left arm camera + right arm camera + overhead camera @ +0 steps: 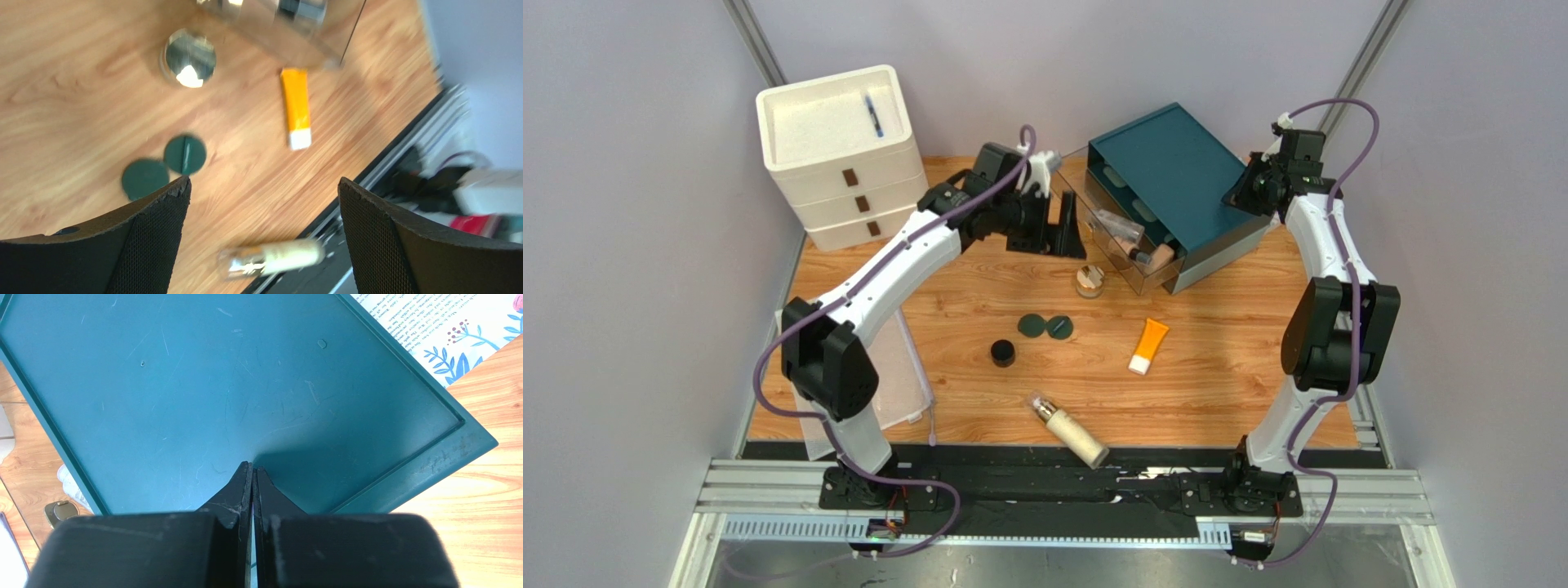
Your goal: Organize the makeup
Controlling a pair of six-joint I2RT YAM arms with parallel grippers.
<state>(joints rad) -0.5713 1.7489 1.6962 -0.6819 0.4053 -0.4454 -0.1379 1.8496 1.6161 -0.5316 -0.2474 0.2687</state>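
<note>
On the wooden table lie a gold-lidded jar (1089, 282), two dark green compacts (1046, 326), a black jar (1003, 353), an orange tube (1149, 346) and a cream pump bottle (1071, 431). Beige bottles (1143, 245) lie in the open clear drawer of a teal organizer (1167, 165). My left gripper (1064, 226) is open and empty, held above the table beside that drawer. The left wrist view shows the jar (188, 58), tube (295, 107), compacts (185, 154) and pump bottle (273, 258) below. My right gripper (251, 470) is shut and empty over the teal lid (233, 398).
A white drawer unit (836, 153) stands at the back left with a blue pen (875, 116) on top. A clear flat tray (906, 368) lies at the left by my left arm. Metal rails (1063, 496) run along the near edge.
</note>
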